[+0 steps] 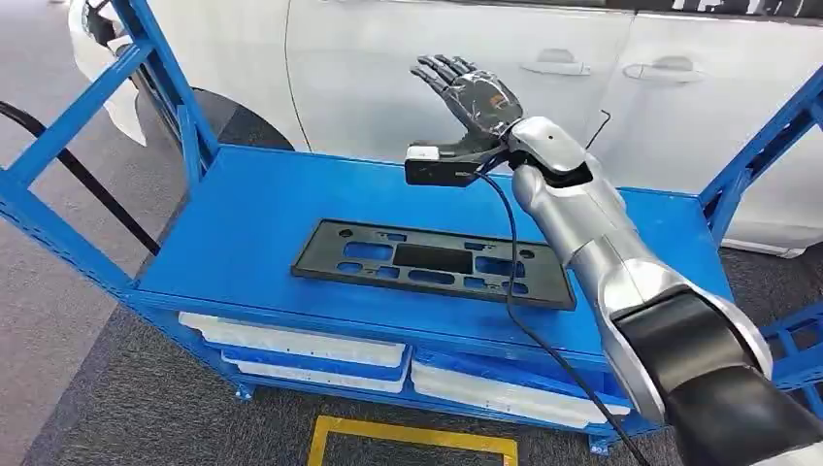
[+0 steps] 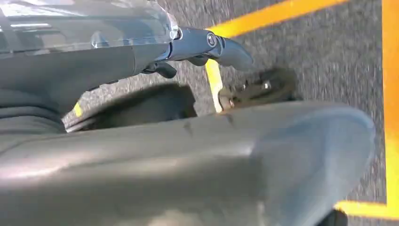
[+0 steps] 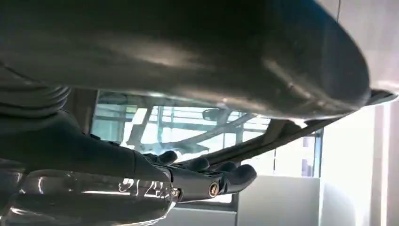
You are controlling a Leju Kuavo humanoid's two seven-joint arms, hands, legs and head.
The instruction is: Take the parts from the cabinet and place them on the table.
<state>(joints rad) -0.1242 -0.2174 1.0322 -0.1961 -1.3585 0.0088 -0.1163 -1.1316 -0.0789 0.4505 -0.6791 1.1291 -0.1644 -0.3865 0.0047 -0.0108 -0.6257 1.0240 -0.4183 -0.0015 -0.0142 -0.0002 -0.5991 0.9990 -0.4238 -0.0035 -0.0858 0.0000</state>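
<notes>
- The right hand (image 1: 473,95) is raised above the far edge of the blue table (image 1: 252,209), fingers spread and straight, palm empty, holding nothing.
- In the right wrist view the same hand (image 3: 207,179) shows dark fingertips (image 3: 242,173) extended side by side, with nothing between them and the thumb.
- A black cable (image 1: 514,291) runs from the right wrist down along the silver forearm and over the table's front edge.
- The left hand (image 2: 207,47) hangs over grey floor with yellow tape lines (image 2: 263,16); whether it is open or closed cannot be told.
- The black plastic part (image 1: 432,263), a long flat plate with cut-outs, lies flat on the tabletop, apart from the right hand.
- White trays (image 1: 291,342) sit on the shelf below.
- A white car (image 1: 388,68) stands behind the table.
</notes>
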